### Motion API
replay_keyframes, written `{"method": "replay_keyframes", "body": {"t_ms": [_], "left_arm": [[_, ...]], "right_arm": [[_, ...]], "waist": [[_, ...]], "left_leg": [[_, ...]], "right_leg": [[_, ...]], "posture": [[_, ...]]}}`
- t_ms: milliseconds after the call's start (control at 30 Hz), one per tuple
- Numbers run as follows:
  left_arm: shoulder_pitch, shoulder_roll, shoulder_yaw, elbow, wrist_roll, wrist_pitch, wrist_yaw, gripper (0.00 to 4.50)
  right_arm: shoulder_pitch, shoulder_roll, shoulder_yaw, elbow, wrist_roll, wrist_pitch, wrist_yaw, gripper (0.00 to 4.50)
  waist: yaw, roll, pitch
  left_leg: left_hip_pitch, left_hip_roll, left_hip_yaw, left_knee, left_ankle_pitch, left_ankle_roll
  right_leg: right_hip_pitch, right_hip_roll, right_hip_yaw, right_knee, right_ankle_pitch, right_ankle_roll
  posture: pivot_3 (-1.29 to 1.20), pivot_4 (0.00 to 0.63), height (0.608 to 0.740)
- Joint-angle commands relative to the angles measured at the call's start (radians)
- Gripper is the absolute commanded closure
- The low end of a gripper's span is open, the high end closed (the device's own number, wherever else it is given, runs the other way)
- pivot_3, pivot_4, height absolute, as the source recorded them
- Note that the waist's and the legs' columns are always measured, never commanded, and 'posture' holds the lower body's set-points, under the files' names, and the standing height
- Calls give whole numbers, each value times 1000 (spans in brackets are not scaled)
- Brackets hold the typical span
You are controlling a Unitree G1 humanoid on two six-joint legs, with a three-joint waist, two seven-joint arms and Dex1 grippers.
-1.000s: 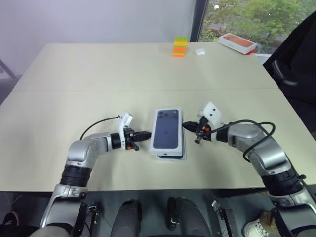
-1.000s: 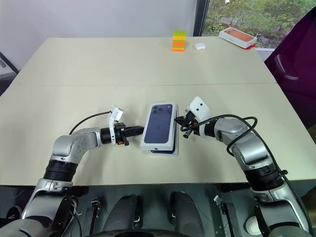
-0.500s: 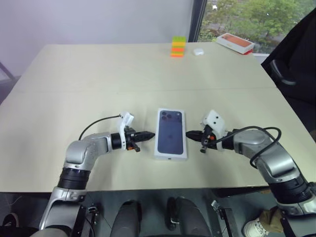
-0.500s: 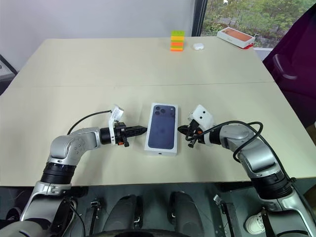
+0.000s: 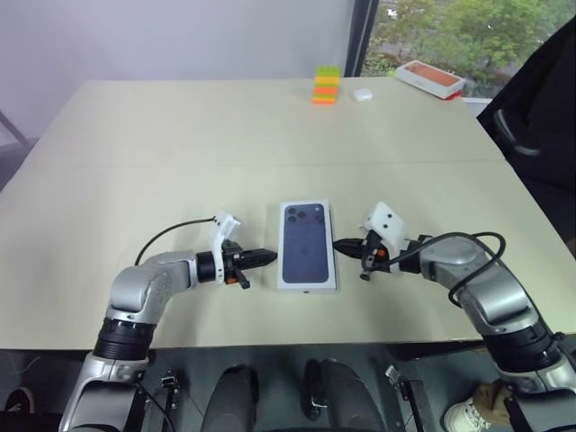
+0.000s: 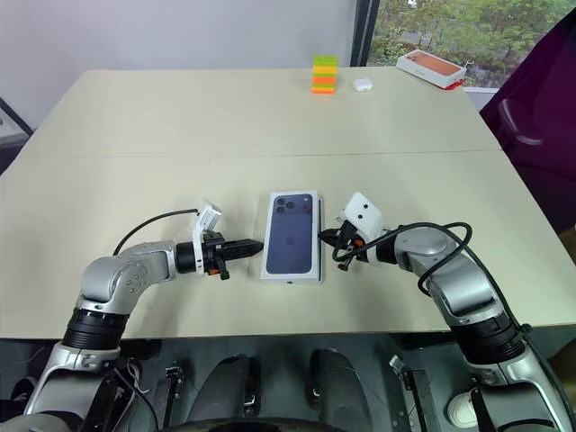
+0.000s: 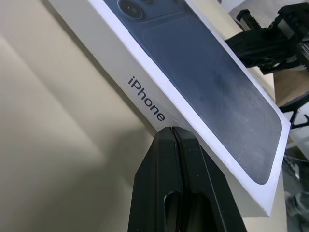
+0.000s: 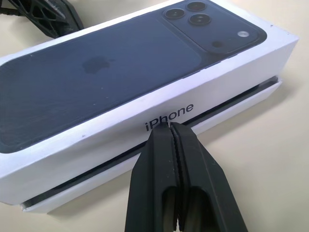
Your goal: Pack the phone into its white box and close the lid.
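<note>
— What's the worry here, standing where you are?

— The biggest thing is the table [image 5: 180, 162], and it's wide enough that nothing should fall off it. The trouble is the lid [image 5: 306, 241]. It sits on the white box [image 8: 241, 104], but from the right wrist camera I can see a dark gap running along the side, with the tray's edge sticking out below. I'd say it isn't seated all the way. If the two arms push unevenly from the sides, the lid could skew or jam on a corner, or the whole package could slide across the table instead of closing.

— And the phone?

— I can't see it; presumably inside under the lid, but I can't tell that.

— How are the arms set?

— Low over the table, elbows out, both pointing inward. The left gripper [image 5: 262, 257] is at about nine o'clock of the box, its fingers pressed together, the tip just beside the lid's side wall. The right gripper [image 5: 345, 246] is at three o'clock, fingers also pressed together, holding nothing, its tip right at the printed wall.

— Anything else nearby?

— Only far off at twelve o'clock: a coloured block stack [image 5: 326, 85] and a small white case, and an orange-topped box over by the window.
</note>
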Motion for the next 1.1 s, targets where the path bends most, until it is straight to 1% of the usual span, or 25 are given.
{"method": "replay_keyframes", "body": {"t_ms": [33, 200, 367, 433, 567, 633, 867, 1000, 1100], "left_arm": [[-22, -20, -20, -16, 6, -38, 2, 4500], [-53, -46, -35, 2, 15, -46, 8, 4500], [-39, -46, -44, -23, 15, -46, 0, 4500], [-48, -47, -26, -27, -1, -31, 8, 4500], [-57, -27, -25, -19, 1, -20, -3, 4500], [-47, -18, -41, -23, 15, -37, -12, 4500], [-5, 7, -38, -46, 20, -51, -18, 4500], [-3, 33, -10, -56, 10, -62, -29, 4500], [-28, 54, 20, -20, 14, -87, -30, 4500]], "right_arm": [[-28, 14, -27, -12, 11, -7, 0, 4452], [-10, -3, -29, -1, 1, -18, 15, 4452], [0, -15, -21, 0, -20, -32, 17, 4452], [6, -11, -29, -12, -11, -23, 18, 4452], [5, -7, -25, -13, -12, -19, 18, 4452], [11, -14, -10, -5, -27, -30, 23, 4452], [13, -21, 15, 5, -69, -52, 35, 4452], [-19, -23, -12, 34, -67, -56, 44, 4452], [-49, -38, -37, 93, -80, -87, 54, 4452]], "waist": [[0, 0, 0], [1, 0, 0], [1, 0, 0], [1, 0, 0], [0, 0, 0], [-1, 0, 0], [-4, 0, 0], [-2, 0, 0], [-2, 0, 0]], "left_leg": [[0, 0, 0, 0, 0, 0], [0, 0, 0, 0, 0, 0], [0, 0, 0, 0, 0, 0], [0, 0, 0, 0, 0, 0], [0, 0, 0, 0, 0, 0], [0, 0, 0, 0, 0, 0], [0, 0, 0, 0, 0, 0], [1, 0, 0, 0, 0, 0], [1, 0, 0, 1, 0, 0]], "right_leg": [[0, 0, 0, 0, 0, 0], [0, 0, 0, 0, 0, 0], [0, 0, 0, 0, 0, 0], [0, 0, 0, 0, 0, 0], [0, 0, 0, 0, 0, 0], [0, 0, 0, 0, 0, 0], [0, 0, 0, 0, 0, 0], [0, 0, 0, 1, 0, 0], [0, 0, 0, 1, 1, -1]], "posture": [[0, 150, 740], [0, 150, 740], [0, 150, 740], [0, 150, 740], [0, 150, 740], [0, 150, 740], [0, 150, 740], [0, 150, 740], [0, 150, 740]]}}
